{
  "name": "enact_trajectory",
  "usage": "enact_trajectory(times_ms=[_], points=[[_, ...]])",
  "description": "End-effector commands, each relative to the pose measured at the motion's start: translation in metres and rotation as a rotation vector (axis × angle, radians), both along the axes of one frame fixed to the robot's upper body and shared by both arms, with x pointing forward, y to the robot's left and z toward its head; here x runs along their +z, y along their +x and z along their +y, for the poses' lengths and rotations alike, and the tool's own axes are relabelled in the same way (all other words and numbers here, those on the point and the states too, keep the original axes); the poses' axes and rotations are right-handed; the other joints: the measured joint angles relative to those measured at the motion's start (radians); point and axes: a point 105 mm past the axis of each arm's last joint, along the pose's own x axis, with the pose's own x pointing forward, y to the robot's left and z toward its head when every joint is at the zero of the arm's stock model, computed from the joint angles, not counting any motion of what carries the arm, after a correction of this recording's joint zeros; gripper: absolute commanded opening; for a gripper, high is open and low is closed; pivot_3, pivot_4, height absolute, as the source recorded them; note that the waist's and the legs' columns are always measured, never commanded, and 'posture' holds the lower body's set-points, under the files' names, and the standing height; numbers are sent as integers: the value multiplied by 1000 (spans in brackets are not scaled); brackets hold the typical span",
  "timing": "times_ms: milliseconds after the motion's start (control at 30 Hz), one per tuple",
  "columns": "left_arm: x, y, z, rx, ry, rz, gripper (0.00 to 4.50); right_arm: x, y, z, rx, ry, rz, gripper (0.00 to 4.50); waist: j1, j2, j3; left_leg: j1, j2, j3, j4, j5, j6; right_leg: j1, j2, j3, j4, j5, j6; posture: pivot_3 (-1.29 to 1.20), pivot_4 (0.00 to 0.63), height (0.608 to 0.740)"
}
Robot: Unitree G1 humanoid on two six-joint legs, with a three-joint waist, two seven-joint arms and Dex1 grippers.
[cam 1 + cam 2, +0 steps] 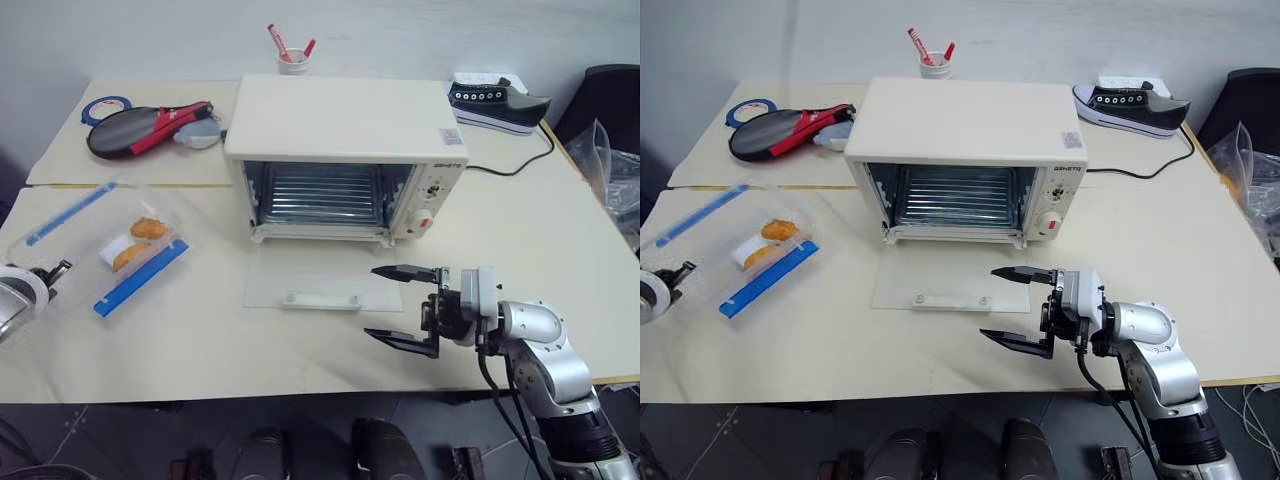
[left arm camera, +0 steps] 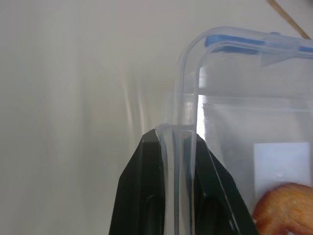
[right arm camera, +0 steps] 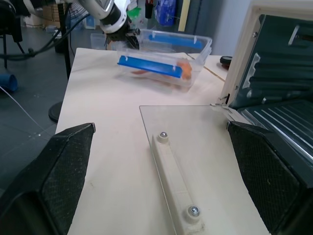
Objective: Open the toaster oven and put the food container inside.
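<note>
The cream-white toaster oven stands at the table's middle. Its glass door lies flat open on the table, the white bar handle toward me, and the wire rack shows inside. The clear food container, with blue side clips and orange fried pieces, sits at the left. My left gripper is shut on the food container's near rim, black fingers pinching the clear wall. My right gripper hangs open in front of the door, pointing left, nothing between its fingers.
Behind the oven stands a cup of pens. Table tennis paddles and a tape roll lie at the back left. A black shoe and a cable are at the back right, a plastic bag beyond the right edge.
</note>
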Motion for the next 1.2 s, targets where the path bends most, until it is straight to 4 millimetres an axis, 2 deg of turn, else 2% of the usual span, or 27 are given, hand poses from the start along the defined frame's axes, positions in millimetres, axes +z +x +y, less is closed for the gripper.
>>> enact_trajectory(times_ms=[33, 167, 267, 400, 633, 800, 967, 1100, 1200], points=[[26, -3, -23, -323, 99, 37, 184, 16, -1, -15, -65, 9, -61, 4500, 0, 0, 0, 0, -1, 0, 0, 0, 0, 0, 0, 0, 0, 0, 0, 0, 150, 740], [36, -13, -59, -682, 163, 118, 184, 24, 3, -38, -172, 6, -79, 4500, 0, 1, 1, 0, -1, 4, -2, -1, -1, -2, 0, 0, -1, 0, 0, 0, 150, 740], [35, -15, -80, -849, 188, 167, 184, 20, 0, -47, -198, -26, -66, 4500, -1, 1, 1, 0, -2, 7, -2, -2, -3, -5, 2, 1, 1, -2, -3, 0, 150, 740], [42, 14, -144, -1048, 171, 54, 184, 13, -10, -56, -201, -76, -24, 4500, 17, 2, 1, 0, -1, 5, -2, 0, -7, -7, 3, 2, 4, -4, -7, 0, 150, 740], [34, 56, -206, -1124, 120, 20, 184, 10, -22, -70, -299, -89, -15, 4500, 26, 2, 1, 1, -1, 7, 0, 1, -6, -8, 3, 4, 9, -3, -6, 0, 150, 740], [23, 78, -223, -1042, 62, 33, 184, 10, -34, -68, -366, -62, -14, 4500, 24, 0, 2, 0, -2, 7, 0, 1, -5, -8, 3, 4, 9, -3, -5, 0, 150, 740], [8, 83, -240, -1011, 8, 63, 184, 9, -45, -62, -419, -34, -12, 4500, 27, 1, 1, 1, -1, 5, 1, 2, -4, -5, 2, 3, 9, -3, -5, 0, 150, 740], [7, 85, -250, -996, -7, 58, 184, 9, -48, -59, -446, -20, -10, 4500, 29, 1, 1, 4, -1, 3, 2, 2, -3, 0, 1, 3, 8, -2, -3, 0, 150, 740], [10, 84, -258, -1009, 14, 60, 1057, 8, -50, -58, -458, -12, -9, 4500, 30, 1, 1, 4, -2, 2, 2, 3, -3, 1, 1, 2, 7, -2, -3, 0, 150, 740]])
